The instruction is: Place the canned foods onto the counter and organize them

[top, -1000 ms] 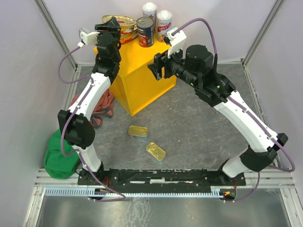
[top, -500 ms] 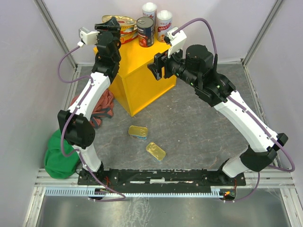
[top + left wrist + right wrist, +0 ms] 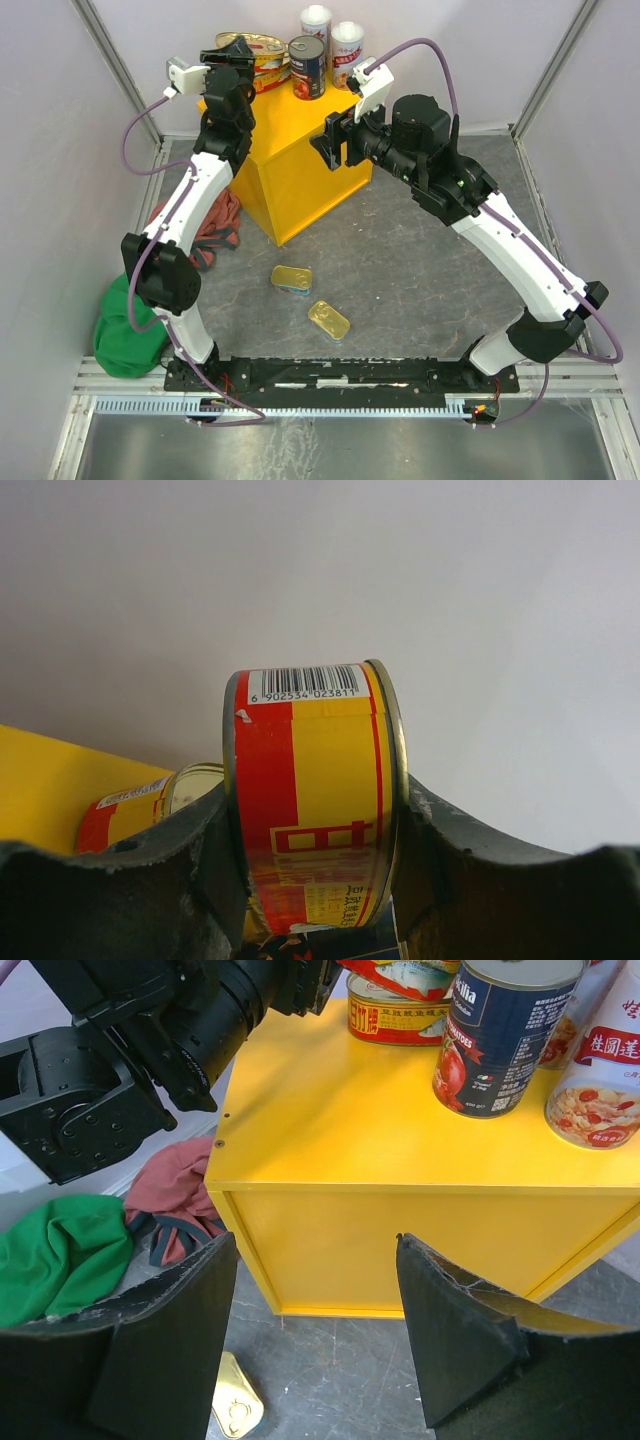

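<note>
1. Overhead, the light is bright, even and diffuse. Only faint, soft shadows fall on the grey floor (image 3: pixel 400 260).
2. The yellow worktop (image 3: pixel 300 120) is brightest on top, with its side faces a shade darker.
3. A gold tin (image 3: pixel 329 319) on the floor shows a small glint.
4. At the left wrist, the red-and-yellow tin (image 3: pixel 310 760) is sharp. The left tool (image 3: pixel 312 795) has dark, soft-edged fingers (image 3: pixel 120 890).
5. At the right wrist, lines bend near the edges. The right tool (image 3: pixel 315 1250) is near-black and slightly blurred.
</note>
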Controlling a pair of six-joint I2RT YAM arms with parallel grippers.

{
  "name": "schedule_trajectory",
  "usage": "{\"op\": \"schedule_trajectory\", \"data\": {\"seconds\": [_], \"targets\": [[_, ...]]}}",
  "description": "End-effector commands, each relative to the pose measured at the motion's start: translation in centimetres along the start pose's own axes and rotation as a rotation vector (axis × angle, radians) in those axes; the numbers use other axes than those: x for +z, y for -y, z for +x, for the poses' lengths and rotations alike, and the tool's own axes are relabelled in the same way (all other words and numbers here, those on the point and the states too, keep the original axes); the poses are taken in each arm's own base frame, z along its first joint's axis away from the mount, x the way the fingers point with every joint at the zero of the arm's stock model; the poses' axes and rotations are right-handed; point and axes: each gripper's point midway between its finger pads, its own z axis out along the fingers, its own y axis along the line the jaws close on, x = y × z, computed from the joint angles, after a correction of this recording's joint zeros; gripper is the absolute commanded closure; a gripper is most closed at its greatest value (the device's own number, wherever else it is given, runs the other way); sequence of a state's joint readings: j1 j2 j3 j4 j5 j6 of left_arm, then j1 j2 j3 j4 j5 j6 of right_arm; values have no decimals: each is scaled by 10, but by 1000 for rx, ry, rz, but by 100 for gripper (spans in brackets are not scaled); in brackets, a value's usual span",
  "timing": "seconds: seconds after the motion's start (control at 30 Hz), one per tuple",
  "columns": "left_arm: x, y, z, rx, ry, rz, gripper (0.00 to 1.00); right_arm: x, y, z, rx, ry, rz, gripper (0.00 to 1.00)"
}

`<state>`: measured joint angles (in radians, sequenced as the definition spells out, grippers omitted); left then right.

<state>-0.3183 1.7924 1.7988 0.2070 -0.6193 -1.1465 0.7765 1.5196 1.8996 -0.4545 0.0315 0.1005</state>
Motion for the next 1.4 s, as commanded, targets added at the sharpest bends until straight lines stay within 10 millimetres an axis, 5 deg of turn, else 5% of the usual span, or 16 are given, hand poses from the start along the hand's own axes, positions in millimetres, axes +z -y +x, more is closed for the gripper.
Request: {"op": "schedule_trajectory", "data": {"seconds": [0.0,0.47,1.37], "targets": [[-16,44,-26,-19,19,62,44,-10,-1,-29,14,94,-14,27],[-21,55,-37,31,29,66,44,-10,-3,-31,15,97,-23,27],[-28,13,-23,105,-25,-49,43,-7,-1,-25,18,86,-22,27]]}}
